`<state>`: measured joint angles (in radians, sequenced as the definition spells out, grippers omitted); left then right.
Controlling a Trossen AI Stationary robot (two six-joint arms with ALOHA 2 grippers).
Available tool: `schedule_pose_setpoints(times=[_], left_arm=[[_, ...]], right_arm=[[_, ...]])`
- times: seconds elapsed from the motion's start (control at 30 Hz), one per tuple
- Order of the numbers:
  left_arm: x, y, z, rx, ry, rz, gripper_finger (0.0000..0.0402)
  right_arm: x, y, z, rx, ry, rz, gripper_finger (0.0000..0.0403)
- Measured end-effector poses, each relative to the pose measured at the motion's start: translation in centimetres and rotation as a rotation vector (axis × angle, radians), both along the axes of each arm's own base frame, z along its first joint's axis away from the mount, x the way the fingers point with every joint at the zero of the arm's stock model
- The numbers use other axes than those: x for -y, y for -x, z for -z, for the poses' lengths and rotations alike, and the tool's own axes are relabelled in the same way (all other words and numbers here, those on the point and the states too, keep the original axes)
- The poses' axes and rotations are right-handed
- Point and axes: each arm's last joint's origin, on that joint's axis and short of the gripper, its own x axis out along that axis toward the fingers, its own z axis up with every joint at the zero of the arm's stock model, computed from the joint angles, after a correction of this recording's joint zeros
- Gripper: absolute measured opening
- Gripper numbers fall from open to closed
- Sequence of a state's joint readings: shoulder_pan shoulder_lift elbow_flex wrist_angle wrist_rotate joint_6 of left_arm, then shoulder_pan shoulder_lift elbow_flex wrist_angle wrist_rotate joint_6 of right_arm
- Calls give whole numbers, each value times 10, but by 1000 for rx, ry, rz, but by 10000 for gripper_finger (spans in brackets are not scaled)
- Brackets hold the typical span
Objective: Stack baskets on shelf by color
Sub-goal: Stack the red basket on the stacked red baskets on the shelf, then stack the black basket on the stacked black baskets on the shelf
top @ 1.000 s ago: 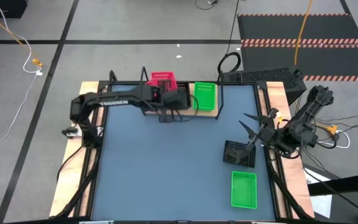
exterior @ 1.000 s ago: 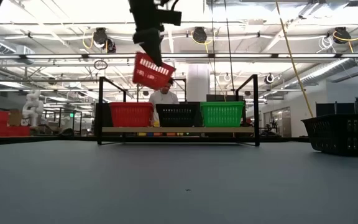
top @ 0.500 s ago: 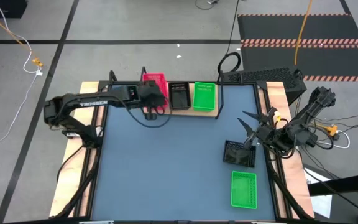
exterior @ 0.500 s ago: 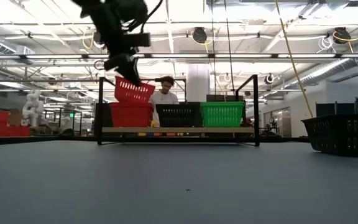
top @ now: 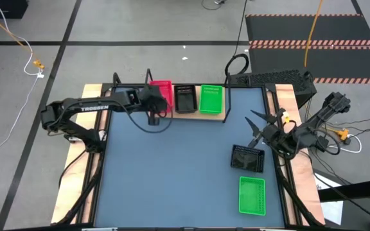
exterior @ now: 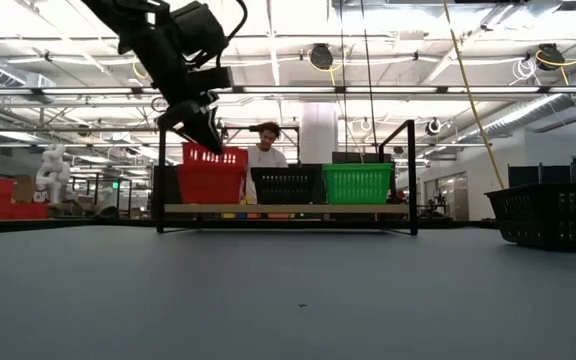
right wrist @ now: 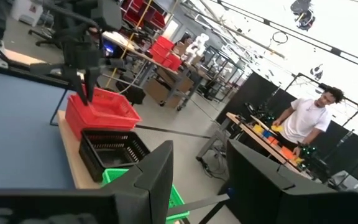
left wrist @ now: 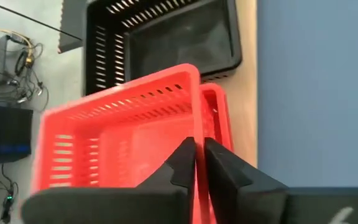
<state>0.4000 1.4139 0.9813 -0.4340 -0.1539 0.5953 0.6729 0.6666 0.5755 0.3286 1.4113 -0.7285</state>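
A second ago my left gripper (left wrist: 195, 163) carried the red basket (left wrist: 129, 130) high above the shelf (top: 220, 116); now it sits almost nested in the red one at the shelf's far left, jaws clamped on its rim. The red stack is nearly done. My right gripper (top: 257, 127), jaws spread and empty, waits above the black basket (top: 247, 157) near the desk's (top: 172, 173) right edge.

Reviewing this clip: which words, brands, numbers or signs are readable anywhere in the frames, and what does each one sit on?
"TROSSEN": white letters along the left arm in the high view, readable only there.
No label shows on the baskets; the red basket gripped by the left end effector is plain.
Shelf, black basket and green basket: no text.
Room signs in the low view: too small to read.
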Motion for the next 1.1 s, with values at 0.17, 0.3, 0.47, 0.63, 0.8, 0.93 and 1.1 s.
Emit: schedule_pose_setpoints(times=[0.17, 0.3, 0.47, 0.63, 0.8, 0.93, 1.1], left_arm=[[-1, -2, -2, 27, -11, -6, 74], [-1, -3, -3, 49, -11, -16, 97], [-3, -5, -6, 83, -36, -8, 120], [-7, -7, -10, 124, -61, -12, 126], [-5, -9, -11, 141, -50, -16, 126], [4, -13, -10, 184, 44, 44, 126], [10, -10, -5, 121, 69, 9, 108]], right_arm=[[2, -1, 2, -12, 7, 14, 141], [3, -2, 2, -13, 9, 26, 141], [4, -2, 3, -25, 18, 34, 141], [4, -2, 3, -28, 20, 34, 141], [4, -2, 3, -29, 21, 34, 141], [4, -2, 3, -29, 21, 34, 141], [4, -2, 3, -29, 21, 34, 141]])
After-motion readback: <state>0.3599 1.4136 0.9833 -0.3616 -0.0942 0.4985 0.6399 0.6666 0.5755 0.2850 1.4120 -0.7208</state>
